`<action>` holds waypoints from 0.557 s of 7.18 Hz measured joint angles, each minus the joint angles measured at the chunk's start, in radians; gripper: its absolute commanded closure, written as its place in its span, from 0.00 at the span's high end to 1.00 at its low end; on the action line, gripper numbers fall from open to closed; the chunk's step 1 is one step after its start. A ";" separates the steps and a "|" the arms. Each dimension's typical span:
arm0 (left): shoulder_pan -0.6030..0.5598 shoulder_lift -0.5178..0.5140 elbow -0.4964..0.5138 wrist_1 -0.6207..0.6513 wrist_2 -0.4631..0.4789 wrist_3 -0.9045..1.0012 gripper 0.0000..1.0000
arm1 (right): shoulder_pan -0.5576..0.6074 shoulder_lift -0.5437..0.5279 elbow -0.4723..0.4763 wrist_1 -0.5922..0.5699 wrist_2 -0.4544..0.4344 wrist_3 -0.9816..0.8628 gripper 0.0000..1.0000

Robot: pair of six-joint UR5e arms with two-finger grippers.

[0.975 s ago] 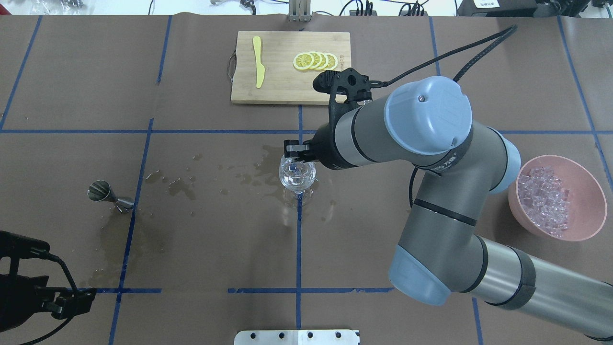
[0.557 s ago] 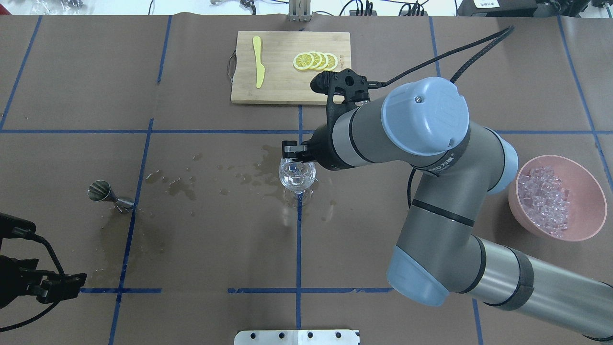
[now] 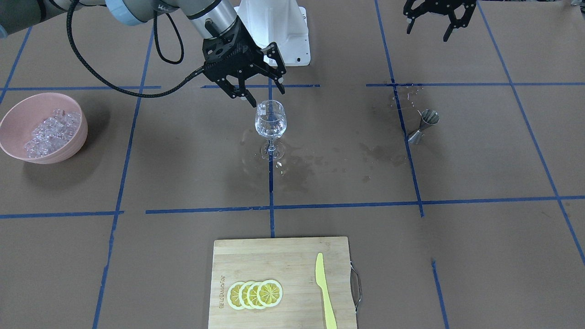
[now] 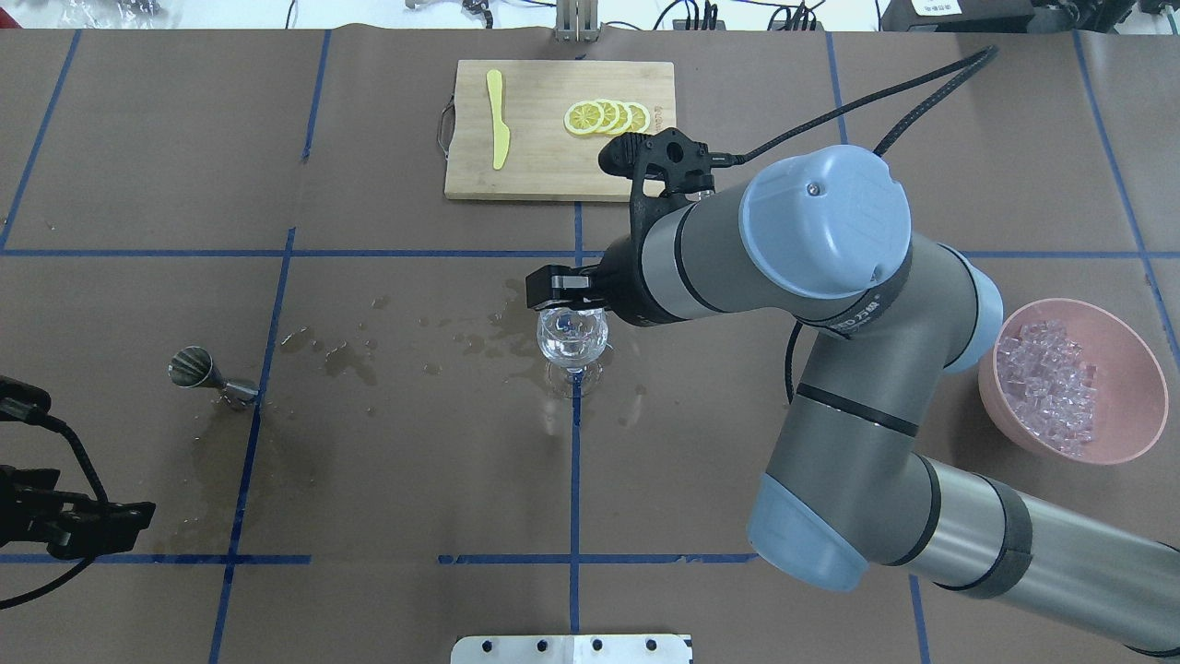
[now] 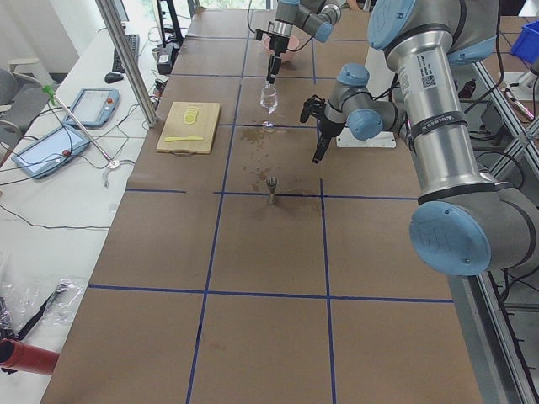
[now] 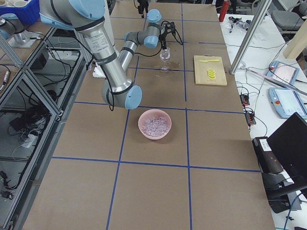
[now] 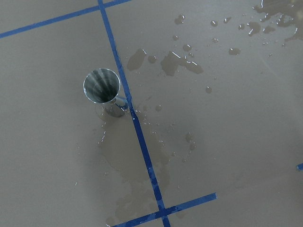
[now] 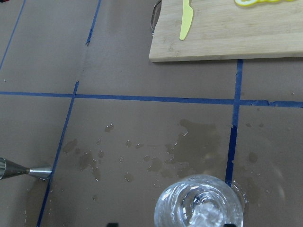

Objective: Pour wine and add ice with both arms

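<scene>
Hovering just above the glass (image 3: 271, 119), the right gripper (image 3: 264, 93) is hanging with its fingers spread and nothing between them, tips pointing down at the rim. To my eye this pose is meant for letting ice fall straight into the glass rather than onto the table. Directly beneath the gripper, ice (image 8: 206, 213) is lying in the glass. The rest of the ice is sitting in the pink bowl (image 3: 18, 109), well apart from the gripper towards the table's right end, presumably placed there so this arm alone can reach it. The left gripper (image 3: 432, 23) is hanging well apart from the glass, also spread and empty, probably parked there to leave room. Nearer to it than to the right gripper, the jigger (image 3: 422, 123) is standing among wet patches (image 4: 350, 360).
</scene>
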 measured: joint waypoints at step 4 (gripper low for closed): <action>-0.046 -0.006 -0.010 0.004 -0.031 0.025 1.00 | 0.019 0.008 0.035 -0.044 0.010 0.009 1.00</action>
